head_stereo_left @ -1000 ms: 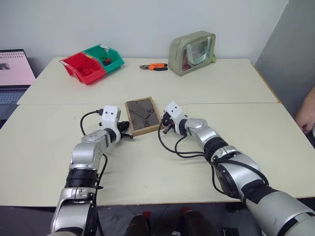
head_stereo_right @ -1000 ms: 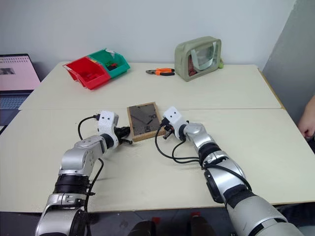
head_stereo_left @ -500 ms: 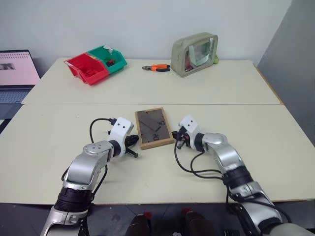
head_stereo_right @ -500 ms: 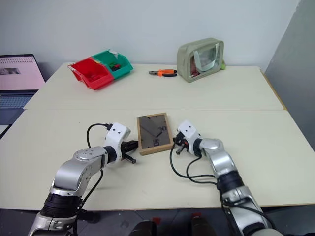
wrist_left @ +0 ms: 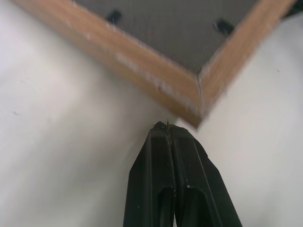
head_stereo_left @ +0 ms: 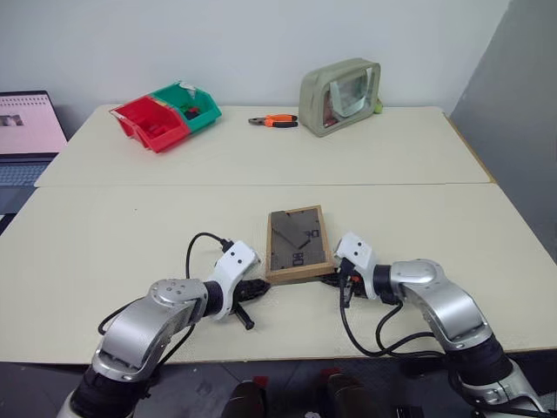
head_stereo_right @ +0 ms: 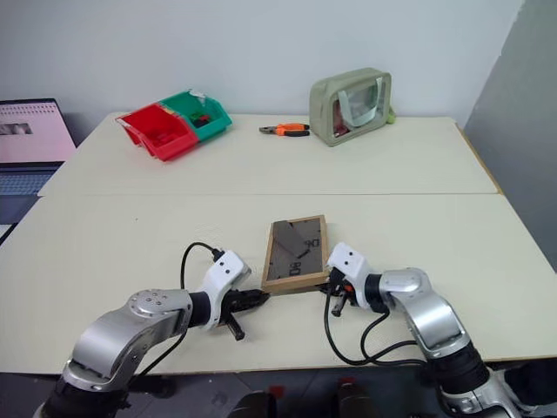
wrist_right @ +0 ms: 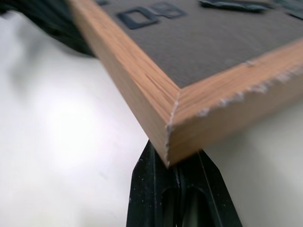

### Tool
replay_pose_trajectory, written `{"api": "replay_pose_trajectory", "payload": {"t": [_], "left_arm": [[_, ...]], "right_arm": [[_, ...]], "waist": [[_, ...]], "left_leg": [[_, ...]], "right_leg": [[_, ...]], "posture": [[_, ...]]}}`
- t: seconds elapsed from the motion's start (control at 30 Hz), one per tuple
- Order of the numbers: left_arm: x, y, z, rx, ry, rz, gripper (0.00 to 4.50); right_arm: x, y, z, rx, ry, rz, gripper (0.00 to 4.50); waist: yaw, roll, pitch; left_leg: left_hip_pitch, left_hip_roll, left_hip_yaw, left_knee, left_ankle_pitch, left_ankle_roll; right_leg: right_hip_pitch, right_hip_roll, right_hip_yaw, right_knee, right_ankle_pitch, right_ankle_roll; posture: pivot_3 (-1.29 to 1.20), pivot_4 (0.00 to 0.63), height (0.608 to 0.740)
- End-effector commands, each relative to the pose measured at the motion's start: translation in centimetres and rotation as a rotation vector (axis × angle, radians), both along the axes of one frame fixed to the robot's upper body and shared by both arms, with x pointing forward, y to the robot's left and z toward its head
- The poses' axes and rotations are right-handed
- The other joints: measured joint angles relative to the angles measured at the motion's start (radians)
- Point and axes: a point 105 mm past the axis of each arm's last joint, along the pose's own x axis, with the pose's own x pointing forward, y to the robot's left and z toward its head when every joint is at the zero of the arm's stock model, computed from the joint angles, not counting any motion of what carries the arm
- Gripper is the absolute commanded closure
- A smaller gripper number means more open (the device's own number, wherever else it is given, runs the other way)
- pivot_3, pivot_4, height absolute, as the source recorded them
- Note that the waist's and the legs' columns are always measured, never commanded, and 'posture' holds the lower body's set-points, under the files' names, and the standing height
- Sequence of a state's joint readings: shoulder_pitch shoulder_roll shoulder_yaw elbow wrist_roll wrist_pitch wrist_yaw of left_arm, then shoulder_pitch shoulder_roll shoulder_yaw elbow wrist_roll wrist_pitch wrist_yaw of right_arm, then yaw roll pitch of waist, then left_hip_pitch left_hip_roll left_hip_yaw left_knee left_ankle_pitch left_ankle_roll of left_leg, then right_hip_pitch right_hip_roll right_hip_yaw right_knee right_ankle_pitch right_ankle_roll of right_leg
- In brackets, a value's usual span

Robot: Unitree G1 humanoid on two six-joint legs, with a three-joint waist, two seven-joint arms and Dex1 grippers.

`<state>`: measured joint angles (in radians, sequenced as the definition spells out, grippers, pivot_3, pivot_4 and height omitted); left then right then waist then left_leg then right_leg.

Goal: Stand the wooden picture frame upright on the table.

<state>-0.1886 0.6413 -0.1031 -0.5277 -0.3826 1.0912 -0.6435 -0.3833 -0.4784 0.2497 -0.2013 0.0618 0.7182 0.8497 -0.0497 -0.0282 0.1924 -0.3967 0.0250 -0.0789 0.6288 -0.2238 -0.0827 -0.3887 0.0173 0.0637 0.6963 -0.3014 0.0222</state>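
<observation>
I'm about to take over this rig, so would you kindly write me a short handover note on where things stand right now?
Left gripper: shut, holding nothing, tips at the near left corner of the wooden picture frame.
Right gripper: shut, tips under the frame's near right corner.
Frame: back side up, near side raised off the table, near the front edge.
Done: both grippers placed at the near corners.
Left: finish raising the frame and stand it upright.

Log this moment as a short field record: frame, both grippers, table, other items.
frame: wooden picture frame is back side up, near side raised off the table, near its front edge
left gripper: shut, tips at frame's near left corner
right gripper: shut, tips under frame's near right corner
far side of table: red bin, green bin, orange pliers, olive pouch
off table: laptop
</observation>
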Motion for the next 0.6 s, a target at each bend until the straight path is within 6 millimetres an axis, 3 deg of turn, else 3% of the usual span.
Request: {"api": "replay_pose_trajectory", "payload": {"t": [0.03,0.2,0.37,0.4,0.6], "left_arm": [[0.7,2.2,0.9,-0.008,-0.023,0.073,4.49],[2.7,4.6,4.0,-0.088,-0.203,0.112,4.49],[2.6,4.9,5.6,-0.288,-0.111,0.093,4.49],[2.3,4.8,5.6,-0.322,-0.081,0.082,4.1],[1.8,5.0,4.4,-0.249,-0.081,0.079,3.04]], "right_arm": [[2.9,-2.4,1.5,-0.056,-0.129,-0.097,4.5],[6.0,-3.6,2.6,-0.049,-0.186,-0.123,4.5],[8.0,-3.7,3.4,-0.062,-0.229,-0.106,4.5],[8.1,-3.7,3.4,-0.082,-0.232,-0.09,4.5],[8.6,-4.0,3.6,-0.1,-0.235,-0.055,4.5]], "waist": [[-0.003,0.0,0.0],[-0.006,0.0,0.0],[-0.006,0.0,0.0],[-0.007,0.0,0.001],[-0.008,0.0,0.001]], "left_leg": [[0.0,0.0,0.001,0.0,0.0,0.0],[0.0,0.0,0.001,0.0,0.0,0.0],[-0.001,0.001,0.001,0.0,0.0,0.0],[-0.001,0.001,0.001,0.0,0.0,0.0],[-0.001,0.001,0.001,-0.001,0.0,0.0]], "right_leg": [[0.0,0.0,0.0,0.0,0.0,0.0],[-0.001,0.002,0.001,0.0,0.0,-0.001],[-0.001,0.001,0.001,0.0,0.003,-0.005],[-0.001,0.0,0.001,0.0,0.003,-0.005],[-0.001,-0.001,0.001,0.0,0.003,-0.005]], "posture": [[0.0,0.15,0.74],[0.0,0.15,0.74],[0.0,0.15,0.74],[0.0,0.15,0.74],[0.0,0.15,0.74]]}}
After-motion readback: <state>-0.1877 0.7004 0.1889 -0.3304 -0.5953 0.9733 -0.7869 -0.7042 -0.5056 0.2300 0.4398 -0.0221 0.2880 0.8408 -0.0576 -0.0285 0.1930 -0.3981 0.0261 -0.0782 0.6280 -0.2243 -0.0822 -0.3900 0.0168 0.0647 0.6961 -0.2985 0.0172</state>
